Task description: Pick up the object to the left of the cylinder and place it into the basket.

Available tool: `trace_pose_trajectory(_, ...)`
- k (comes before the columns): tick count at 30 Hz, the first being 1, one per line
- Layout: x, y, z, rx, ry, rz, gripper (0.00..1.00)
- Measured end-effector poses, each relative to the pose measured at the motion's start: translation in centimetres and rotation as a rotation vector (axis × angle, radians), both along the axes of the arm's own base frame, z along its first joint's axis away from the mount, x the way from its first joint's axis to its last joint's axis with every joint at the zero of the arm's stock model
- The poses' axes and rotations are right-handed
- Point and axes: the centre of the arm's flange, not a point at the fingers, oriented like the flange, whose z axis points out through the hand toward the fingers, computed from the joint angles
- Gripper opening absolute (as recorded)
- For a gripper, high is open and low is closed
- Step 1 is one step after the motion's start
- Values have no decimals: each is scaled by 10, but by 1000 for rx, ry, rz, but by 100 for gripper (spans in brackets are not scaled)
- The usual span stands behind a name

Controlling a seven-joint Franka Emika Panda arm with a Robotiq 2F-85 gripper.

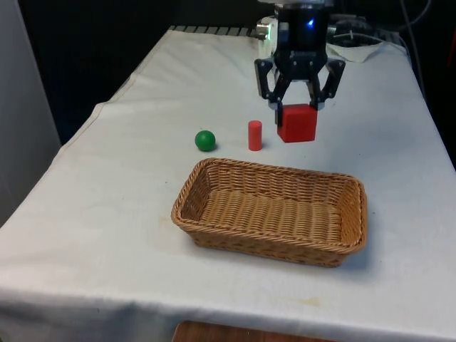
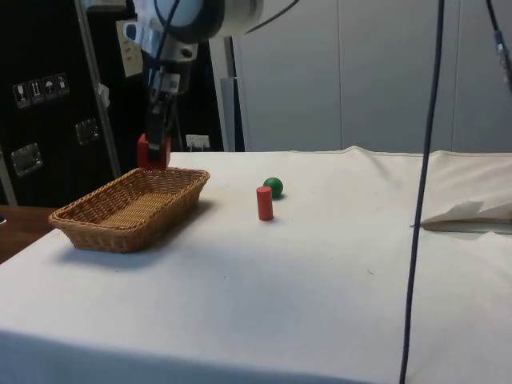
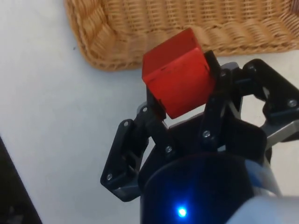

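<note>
Front view first: the black gripper (image 1: 299, 107) hangs above the white-clothed table (image 1: 107, 214) with its two fingers clamped on a red cube (image 1: 297, 122), which sits tilted between them and appears lifted off the cloth, beyond the far rim of the wicker basket (image 1: 192, 189). A red cylinder (image 1: 255, 135) stands upright on the cloth just beside the cube, toward the front view's left, and a green ball (image 1: 205, 140) rests further to the front view's left of the cylinder, apart from it. The basket lies nearer the camera than all three. Side view next: the gripper (image 2: 156, 152) holds the red cube (image 2: 142, 152) above the level of the basket's (image 2: 120, 232) far rim; whether the cube is over the basket's edge or just beyond it cannot be told from this angle. The red cylinder (image 2: 265, 203) stands on the table (image 2: 320, 280) near the basket, and the green ball (image 2: 274, 187) lies just behind it, close but seemingly not touching. Wrist view last: the fingers (image 3: 212, 100) grip the red cube (image 3: 180, 77) on opposite faces, one corner of it pointing away from the wrist, and the basket's (image 3: 107, 46) woven rim and wall lie beneath and past the cube, with bare white cloth beside them.
</note>
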Motion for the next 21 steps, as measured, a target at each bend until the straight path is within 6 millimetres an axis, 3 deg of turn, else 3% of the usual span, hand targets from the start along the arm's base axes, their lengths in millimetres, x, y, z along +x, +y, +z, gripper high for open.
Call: trace_pose_trajectory(21,51,-22,-42,-2,65,-21,2)
